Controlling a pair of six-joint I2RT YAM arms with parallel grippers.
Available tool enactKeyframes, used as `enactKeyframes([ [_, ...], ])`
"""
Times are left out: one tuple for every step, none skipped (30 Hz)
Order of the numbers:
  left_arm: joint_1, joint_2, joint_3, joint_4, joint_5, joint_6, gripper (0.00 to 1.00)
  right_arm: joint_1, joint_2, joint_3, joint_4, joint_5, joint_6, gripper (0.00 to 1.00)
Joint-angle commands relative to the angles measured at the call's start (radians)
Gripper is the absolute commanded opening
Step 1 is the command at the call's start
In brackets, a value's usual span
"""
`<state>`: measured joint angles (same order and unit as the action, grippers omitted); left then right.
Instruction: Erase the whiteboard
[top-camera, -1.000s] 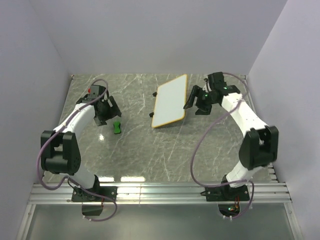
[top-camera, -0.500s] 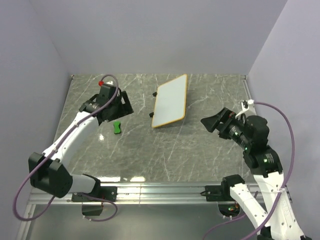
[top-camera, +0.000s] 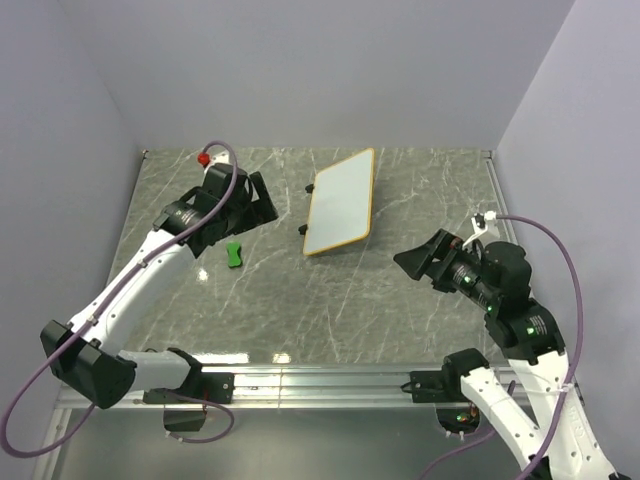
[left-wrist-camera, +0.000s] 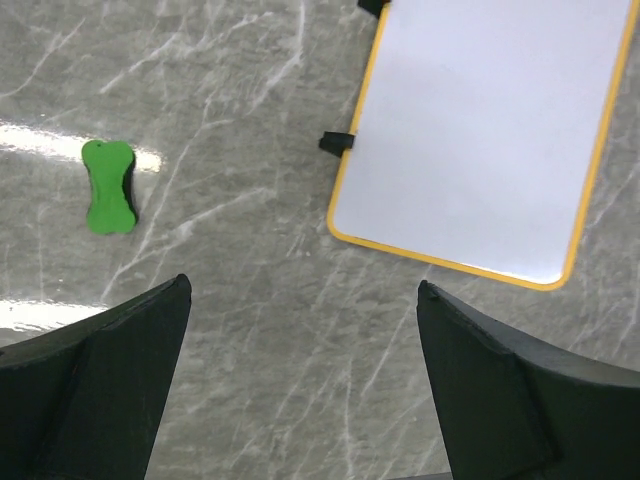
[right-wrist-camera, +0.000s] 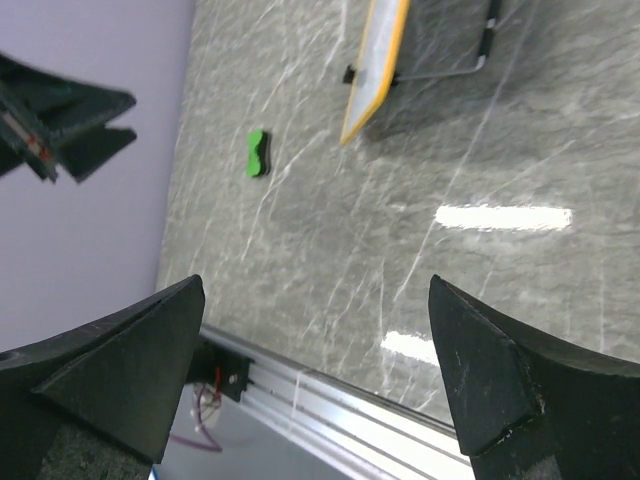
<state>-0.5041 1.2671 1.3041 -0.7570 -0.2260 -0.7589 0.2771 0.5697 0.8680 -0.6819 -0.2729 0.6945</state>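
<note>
Left gripper (left-wrist-camera: 302, 290) spread wide, empty; right gripper (right-wrist-camera: 315, 285) likewise. White orange-framed whiteboard (left-wrist-camera: 480, 130) sits upper right of the left wrist view and looks clean. Small green eraser block (left-wrist-camera: 108, 187) lies loose at left. An off-centre descent may knock it aside or shove the board.

Left arm (top-camera: 130, 288), left of the top view: white tubular links, black joint housings, a red cap (top-camera: 204, 158) at the wrist end. A lavender cable (top-camera: 237, 170) loops past that cap and trails down to the black base at lower left. Right arm (top-camera: 540, 350), lower right: same white-and-black build, with green indicator lights (top-camera: 488, 309) on the black joints and a second lavender cable (top-camera: 577, 290) arching alongside. Left gripper (left-wrist-camera: 305, 288) and right gripper (right-wrist-camera: 318, 282): matte black, wedge-shaped fingers (left-wrist-camera: 90, 390) with plain faces.
</note>
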Motion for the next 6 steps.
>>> enactKeyframes([
  [-0.046,-0.002,0.073,-0.038,-0.071,-0.06,0.99,0.04,-0.013,0.055,-0.015,0.026,-0.016,1.0],
  [-0.056,-0.003,0.078,-0.044,-0.09,-0.066,0.99,0.048,-0.013,0.054,-0.012,0.037,-0.023,1.0],
  [-0.063,-0.008,0.083,-0.06,-0.099,-0.074,0.99,0.066,-0.013,0.054,-0.007,0.031,-0.026,1.0],
  [-0.08,-0.009,0.092,-0.07,-0.108,-0.083,0.99,0.076,-0.007,0.063,-0.018,0.043,-0.029,1.0],
  [-0.089,-0.008,0.099,-0.083,-0.14,-0.086,0.99,0.085,-0.008,0.065,-0.022,0.057,-0.027,1.0],
  [-0.099,-0.006,0.109,-0.111,-0.163,-0.086,0.99,0.099,-0.013,0.066,-0.022,0.076,-0.023,1.0],
])
